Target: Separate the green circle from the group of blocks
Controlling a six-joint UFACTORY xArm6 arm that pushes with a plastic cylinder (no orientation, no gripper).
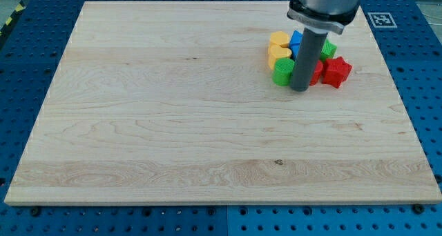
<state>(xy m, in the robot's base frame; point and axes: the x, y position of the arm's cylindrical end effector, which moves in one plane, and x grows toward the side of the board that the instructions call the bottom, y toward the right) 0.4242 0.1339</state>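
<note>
My tip [300, 89] rests on the wooden surface [173, 112] at the bottom edge of a tight cluster of blocks in the view's upper right. The arm carries no gripper, only the straight dark rod [307, 56], so there is nothing to spread or pinch.

The green circle [281, 72], a ribbed green cylinder, stands just to the view's left of my tip, touching or nearly touching the rod; I cannot tell which. It sits at the cluster's lower left corner, against the yellow block above it.

Toward the view's top and left of my tip lie two yellow blocks: one [277, 54] directly above the green circle and another [279, 39] above that; their exact shapes are hard to make out.

The rod hides much of the cluster's middle. A blue block [295, 38] shows as a sliver at the rod's left edge, above the tip. A red block [317, 72] peeks out just right of the rod, mostly covered. Further to the right of the tip sits a red star [337, 71], and above it a green star [329, 50], partly hidden behind the rod.
</note>
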